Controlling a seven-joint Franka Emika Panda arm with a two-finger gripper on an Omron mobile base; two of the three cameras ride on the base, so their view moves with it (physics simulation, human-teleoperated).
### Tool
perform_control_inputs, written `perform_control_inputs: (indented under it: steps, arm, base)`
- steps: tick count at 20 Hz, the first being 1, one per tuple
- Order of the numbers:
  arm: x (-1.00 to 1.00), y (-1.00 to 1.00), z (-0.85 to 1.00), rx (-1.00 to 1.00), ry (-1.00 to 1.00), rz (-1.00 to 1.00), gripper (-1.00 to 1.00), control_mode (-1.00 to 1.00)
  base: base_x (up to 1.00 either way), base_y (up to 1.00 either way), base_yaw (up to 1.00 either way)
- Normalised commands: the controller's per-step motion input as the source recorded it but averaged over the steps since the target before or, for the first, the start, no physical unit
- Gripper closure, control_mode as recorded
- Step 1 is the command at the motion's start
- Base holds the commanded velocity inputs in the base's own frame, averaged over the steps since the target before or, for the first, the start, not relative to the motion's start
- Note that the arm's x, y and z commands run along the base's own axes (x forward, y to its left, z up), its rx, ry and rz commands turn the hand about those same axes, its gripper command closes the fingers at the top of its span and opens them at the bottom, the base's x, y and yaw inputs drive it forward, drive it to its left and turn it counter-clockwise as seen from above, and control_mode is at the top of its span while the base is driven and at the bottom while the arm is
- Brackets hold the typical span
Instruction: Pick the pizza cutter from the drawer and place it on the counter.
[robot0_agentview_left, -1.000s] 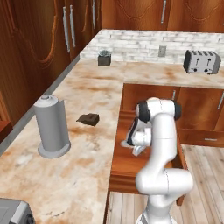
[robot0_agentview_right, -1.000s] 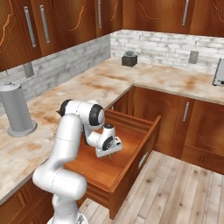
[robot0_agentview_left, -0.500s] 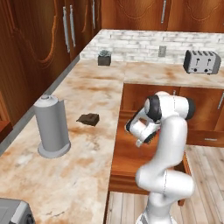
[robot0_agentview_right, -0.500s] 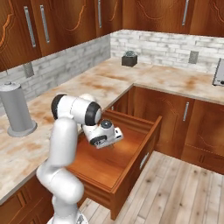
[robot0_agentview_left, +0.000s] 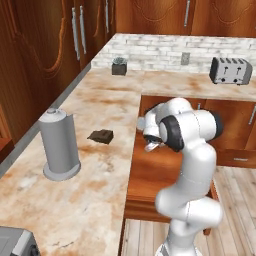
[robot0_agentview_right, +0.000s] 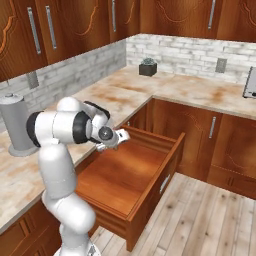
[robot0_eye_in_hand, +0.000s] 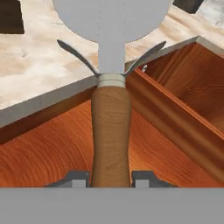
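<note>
Lifted since before, my end effector (robot0_eye_in_hand: 111, 178) pinches the pizza cutter (robot0_eye_in_hand: 110, 109) above the drawer (robot0_agentview_right: 131, 172), beside the tabletop (robot0_agentview_left: 95, 165).

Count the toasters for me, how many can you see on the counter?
1: a silver toaster stands on the far counter by the brick wall. The grey box at the near counter corner might be another; too cropped to tell.

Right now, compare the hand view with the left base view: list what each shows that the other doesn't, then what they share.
Hand view alone: the pizza cutter's brown handle between the end effector fingertips.

Left base view alone: toaster, grey canister, the arm.

Both: the pizza cutter's wheel, the dark wedge, the open drawer and marbled counter.
</note>
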Motion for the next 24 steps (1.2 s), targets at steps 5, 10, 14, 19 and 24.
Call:
perform_control_inputs:
  steps: [5,10,14,19,24]
  arm:
    - [0.00,0.82,1.00,0.15,-0.14,0.06,1.00,-1.00]
    - [0.00,0.92,0.98,0.00,0.05,0.08,1.00,-1.00]
    - [-0.03,0.77,0.12,-0.18,0.47,0.00,1.00,-1.00]
    - [-0.16,0.39,-0.41,-0.10,0.29,0.00,1.00,-1.00]
    - [-0.03,0.42,-0.98,-0.09,0.23,0.03,-1.00,-1.00]
  base:
    - [0.00,0.00,0.00]
    - [0.00,0.00,0.00]
    - [0.00,0.00,0.00]
    - [0.00,0.00,0.00]
    - [0.00,0.00,0.00]
